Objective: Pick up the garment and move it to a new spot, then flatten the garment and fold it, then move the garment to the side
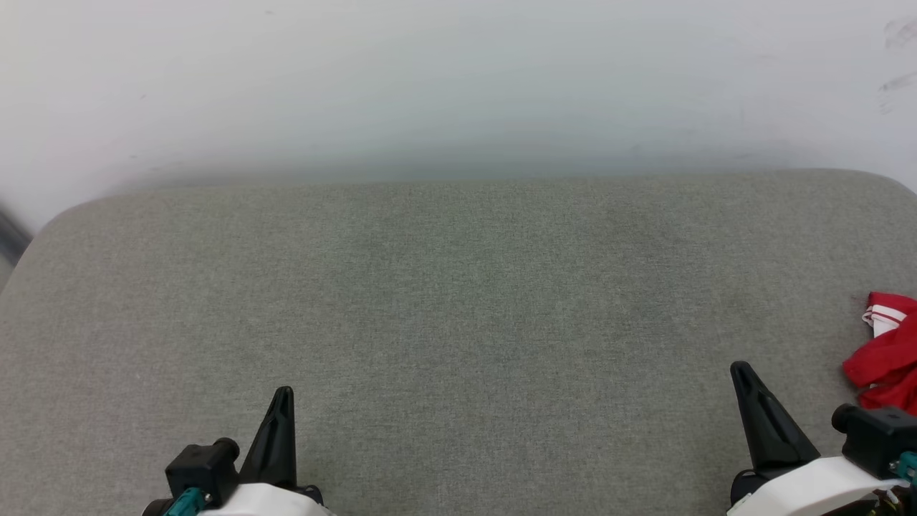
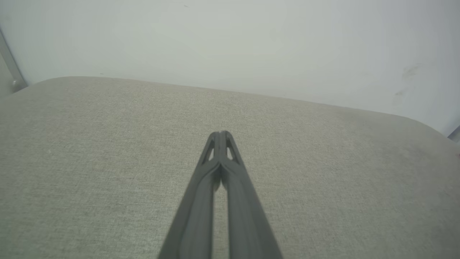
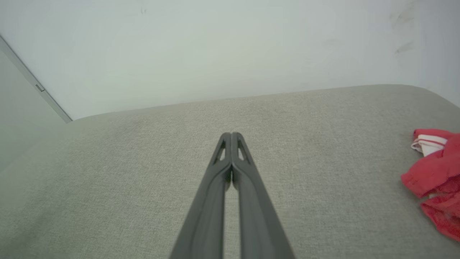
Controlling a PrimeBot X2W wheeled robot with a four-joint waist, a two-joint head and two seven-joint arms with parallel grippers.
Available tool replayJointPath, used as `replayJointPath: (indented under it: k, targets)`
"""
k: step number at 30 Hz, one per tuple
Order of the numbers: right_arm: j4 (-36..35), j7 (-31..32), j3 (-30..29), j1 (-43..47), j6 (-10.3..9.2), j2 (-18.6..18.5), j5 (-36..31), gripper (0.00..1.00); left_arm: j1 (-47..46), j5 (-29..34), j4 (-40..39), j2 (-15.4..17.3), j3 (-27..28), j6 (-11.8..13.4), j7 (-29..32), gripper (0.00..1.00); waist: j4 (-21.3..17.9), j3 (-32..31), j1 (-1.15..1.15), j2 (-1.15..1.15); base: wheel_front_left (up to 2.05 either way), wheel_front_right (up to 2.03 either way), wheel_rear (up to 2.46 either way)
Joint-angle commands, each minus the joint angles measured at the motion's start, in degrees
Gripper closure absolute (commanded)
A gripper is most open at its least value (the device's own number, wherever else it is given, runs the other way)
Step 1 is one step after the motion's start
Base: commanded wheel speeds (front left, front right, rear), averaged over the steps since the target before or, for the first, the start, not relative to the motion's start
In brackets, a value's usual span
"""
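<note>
Lying crumpled on one grey cushion point(image 1: 458, 301): one garment point(image 1: 885, 360) | left pincer point(image 2: 220, 133) pressed together | right pincer point(image 3: 231, 134) pressed together

You're in a bare indoor room: a grey woven-fabric cushioned surface point(image 1: 458, 301) meets a scuffed white wall point(image 1: 458, 72) at the far side.

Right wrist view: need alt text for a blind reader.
The right hand, its two dark fingers pressed shut and empty, points across a grey fabric surface toward a pale wall. A crumpled red garment with white striped trim lies apart from it at the view's right edge.
</note>
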Motion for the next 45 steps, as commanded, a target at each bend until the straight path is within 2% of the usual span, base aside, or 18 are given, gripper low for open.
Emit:
replayJointPath:
  k: [1,23,45]
  targets:
    - [0.03,-0.2,-0.2,-1.15,0.0,-0.14,3.7,1.0,-1.38,-3.23,-0.49,-0.1,1.04,-0.52,0.71,1.0,0.01,-0.03,0.0,0.0,0.0,0.0,0.0]
    - [5.97,-0.3,-0.85,-4.85,-0.01,-0.47,24.73,1.0,-3.77,-22.21,1.38,-1.6,5.06,-3.29,5.82,1.0,0.07,-0.21,0.0,0.0,0.0,0.0,0.0]
    - [10.74,-0.01,-1.84,-7.63,-0.01,-0.33,41.7,1.0,-5.62,-37.8,2.78,-2.98,8.53,-5.61,10.13,1.0,0.13,-0.4,0.0,0.0,0.0,0.0,0.0]
